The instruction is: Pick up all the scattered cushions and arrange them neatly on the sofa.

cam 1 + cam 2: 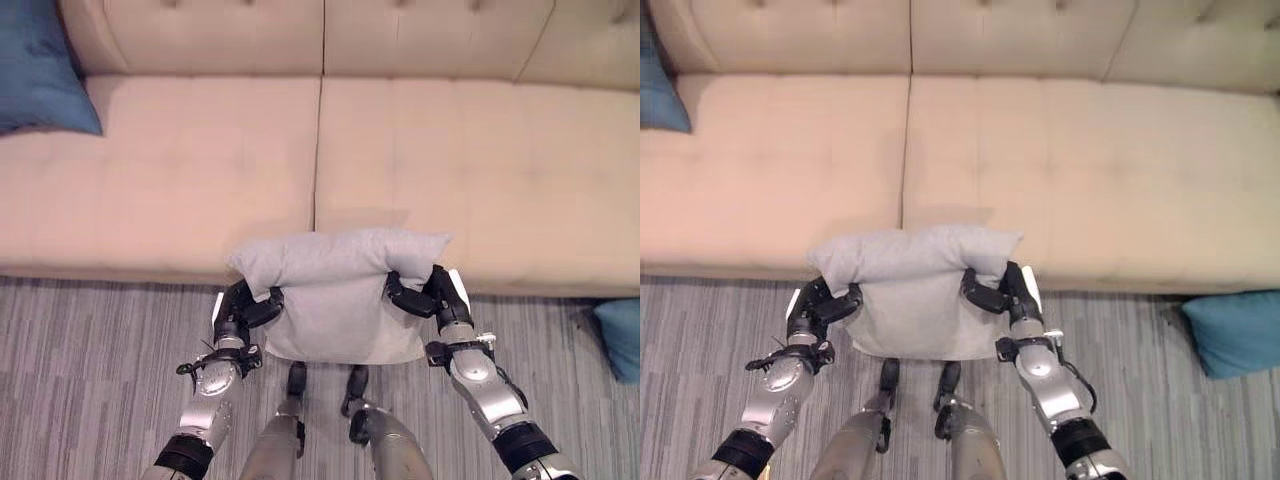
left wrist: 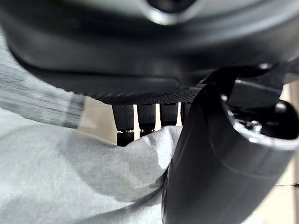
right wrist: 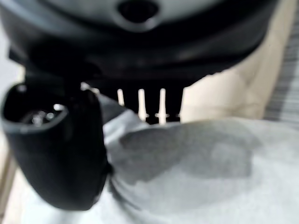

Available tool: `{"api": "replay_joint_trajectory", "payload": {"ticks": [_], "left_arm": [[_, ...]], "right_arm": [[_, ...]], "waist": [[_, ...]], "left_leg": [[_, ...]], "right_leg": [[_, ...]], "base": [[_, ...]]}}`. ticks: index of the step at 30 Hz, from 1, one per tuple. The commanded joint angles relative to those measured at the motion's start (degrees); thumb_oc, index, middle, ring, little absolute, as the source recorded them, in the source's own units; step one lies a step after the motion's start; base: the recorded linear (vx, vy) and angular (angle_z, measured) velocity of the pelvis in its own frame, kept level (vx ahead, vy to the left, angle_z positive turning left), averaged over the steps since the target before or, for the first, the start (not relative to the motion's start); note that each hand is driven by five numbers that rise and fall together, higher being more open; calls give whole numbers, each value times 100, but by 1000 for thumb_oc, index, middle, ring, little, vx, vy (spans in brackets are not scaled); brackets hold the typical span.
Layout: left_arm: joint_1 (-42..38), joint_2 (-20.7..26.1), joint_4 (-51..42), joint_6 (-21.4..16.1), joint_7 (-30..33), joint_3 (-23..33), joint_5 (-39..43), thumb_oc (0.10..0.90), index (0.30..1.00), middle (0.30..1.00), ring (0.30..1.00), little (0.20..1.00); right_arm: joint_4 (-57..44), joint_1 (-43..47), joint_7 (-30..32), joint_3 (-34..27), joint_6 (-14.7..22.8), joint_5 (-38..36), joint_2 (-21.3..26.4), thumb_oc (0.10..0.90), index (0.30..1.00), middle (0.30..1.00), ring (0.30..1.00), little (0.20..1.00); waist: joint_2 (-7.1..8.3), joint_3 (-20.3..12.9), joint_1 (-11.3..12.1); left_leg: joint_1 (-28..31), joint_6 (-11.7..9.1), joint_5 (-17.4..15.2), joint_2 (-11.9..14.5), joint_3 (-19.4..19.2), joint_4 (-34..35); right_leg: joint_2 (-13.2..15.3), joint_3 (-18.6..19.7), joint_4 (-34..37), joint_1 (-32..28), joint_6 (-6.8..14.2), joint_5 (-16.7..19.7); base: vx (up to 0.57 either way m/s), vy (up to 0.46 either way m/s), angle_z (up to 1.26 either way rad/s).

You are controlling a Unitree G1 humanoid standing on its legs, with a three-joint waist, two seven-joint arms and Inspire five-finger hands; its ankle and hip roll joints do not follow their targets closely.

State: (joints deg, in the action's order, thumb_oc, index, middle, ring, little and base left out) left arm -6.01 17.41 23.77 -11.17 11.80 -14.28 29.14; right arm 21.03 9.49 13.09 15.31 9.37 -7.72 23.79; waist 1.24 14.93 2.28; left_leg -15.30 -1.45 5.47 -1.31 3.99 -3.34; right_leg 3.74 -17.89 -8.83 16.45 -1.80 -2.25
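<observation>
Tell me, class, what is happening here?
The robot holds a grey cushion in front of the sofa, its left hand and right hand each gripping one side. The cushion's top edge flops over toward the seat. A dark blue cushion already sits at the sofa's left end, and a teal cushion lies on the floor to the right, not yet picked up.
</observation>
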Motion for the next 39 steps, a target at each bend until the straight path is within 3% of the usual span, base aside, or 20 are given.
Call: {"api": "replay_joint_trajectory", "payload": {"ticks": [1, 4, 9, 10, 11, 14, 17, 19, 21, 22, 24, 27, 29, 33, 36, 39], "left_arm": [[-32, -63, -444, -508, -406, -43, -162, 400, 300, 300, 300, 300], [362, -92, -432, -408, -545, 15, -136, 400, 300, 300, 300, 300], [561, -54, -424, -296, -617, -106, -383, 400, 300, 300, 300, 300], [548, -68, -439, -301, -613, -126, -466, 400, 300, 300, 300, 300], [693, -52, -507, -327, -604, -12, -465, 400, 300, 300, 300, 300], [778, 17, -583, -287, -649, 8, -480, 400, 300, 300, 300, 300], [825, 120, -678, -264, -679, 18, -506, 400, 300, 300, 300, 300], [836, 216, -709, -223, -677, 23, -531, 400, 300, 300, 300, 300], [834, 237, -726, -220, -677, 29, -522, 400, 300, 300, 300, 300], [843, 264, -716, -243, -676, 53, -534, 400, 300, 300, 300, 300], [852, 264, -726, -253, -677, 62, -547, 400, 300, 300, 300, 300], [828, 228, -729, -270, -663, 55, -556, 400, 300, 300, 300, 300], [819, 194, -734, -261, -631, 42, -555, 400, 300, 300, 300, 300], [772, 117, -691, -287, -617, 61, -534, 400, 300, 300, 300, 300], [748, 18, -677, -298, -652, 12, -498, 400, 300, 300, 300, 300], [701, -59, -692, -275, -707, -102, -435, 400, 300, 300, 300, 300]], "right_arm": [[-936, -36, -215, -212, 694, 71, -36, 400, 300, 300, 300, 300], [-1028, -374, -362, -334, 608, 148, 32, 400, 300, 300, 300, 300], [-1083, -648, -372, -531, 529, 259, 89, 400, 300, 300, 300, 300], [-1124, -669, -293, -649, 503, 295, 91, 400, 300, 300, 300, 300], [-1172, -653, -302, -566, 454, 405, 32, 400, 300, 300, 300, 300], [-1158, -641, -380, -516, 388, 459, 10, 400, 300, 300, 300, 300], [-1134, -523, -429, -378, 362, 511, -82, 400, 300, 300, 300, 300], [-1151, -415, -482, -288, 325, 512, -206, 400, 300, 300, 300, 300], [-1165, -394, -483, -273, 319, 494, -246, 400, 300, 300, 300, 300], [-1208, -386, -526, -248, 361, 448, -340, 400, 300, 300, 300, 300], [-1218, -397, -542, -242, 365, 466, -365, 400, 300, 300, 300, 300], [-1206, -384, -543, -216, 350, 515, -339, 400, 300, 300, 300, 300], [-1184, -340, -529, -177, 336, 495, -307, 400, 300, 300, 300, 300], [-1140, -365, -492, -194, 325, 496, -283, 400, 300, 300, 300, 300], [-1117, -472, -461, -296, 327, 494, -206, 400, 300, 300, 300, 300], [-1148, -595, -431, -417, 338, 468, -64, 400, 300, 300, 300, 300]], "waist": [[50, -569, 10], [113, -711, 94], [162, -889, 132], [157, -924, 94], [182, -1090, 106], [255, -1135, 175], [288, -1086, 279], [268, -923, 297], [245, -895, 279], [170, -828, 241], [153, -820, 236], [156, -816, 176], [192, -796, 144], [254, -792, 81], [274, -903, 30], [298, -910, -46]], "left_leg": [[-46, -459, -583, 347, 64, -400], [255, -493, -566, 340, 106, -501], [601, -462, -486, 315, -8, 67], [525, -418, -393, 293, -324, 187], [796, -304, -494, 248, -396, 347], [938, -220, -620, 218, -470, 322], [1126, -49, -768, 163, -550, 305], [1354, 188, -897, 88, -568, 275], [1372, 250, -897, 78, -548, 273], [1484, 323, -940, 122, -490, 283], [1556, 328, -964, 130, -489, 313], [1689, 309, -1002, 83, -402, 407], [1793, 296, -1068, 26, -373, 458], [1904, 224, -1166, -31, -236, 461], [1888, 69, -1218, 10, -195, 376], [1686, -171, -1361, 144, -309, -241]], "right_leg": [[203, 38, 554, -732, 589, -126], [163, -121, 722, -1264, 581, -183], [196, -399, 910, -1713, 658, -193], [224, -517, 910, -1774, 706, -191], [262, -498, 875, -1878, 776, -186], [337, -407, 771, -1947, 846, -203], [489, -188, 248, -1851, 940, -210], [753, 47, -846, -1504, 1102, 108], [769, 138, -1078, -1375, 1120, 225], [710, 356, -1536, -1092, 1131, 243], [675, 446, -1615, -960, 1112, 179], [501, 603, -1041, -812, 1010, -22], [419, 634, -352, -748, 1002, 147], [261, 725, 273, -751, 1038, 332], [159, 688, 559, -998, 968, 357], [124, 503, 787, -1333, 875, 276]], "base": [[130, -61, 33], [174, -7, 35], [109, 73, 26], [175, 253, 66], [225, 297, 40], [131, 148, -12], [97, 212, -16], [75, 251, -37], [33, 120, -14], [56, 101, 5], [61, 63, 11], [114, -16, 0], [128, -68, 5], [117, -107, 5], [141, -151, 57], [109, -158, 34]]}}
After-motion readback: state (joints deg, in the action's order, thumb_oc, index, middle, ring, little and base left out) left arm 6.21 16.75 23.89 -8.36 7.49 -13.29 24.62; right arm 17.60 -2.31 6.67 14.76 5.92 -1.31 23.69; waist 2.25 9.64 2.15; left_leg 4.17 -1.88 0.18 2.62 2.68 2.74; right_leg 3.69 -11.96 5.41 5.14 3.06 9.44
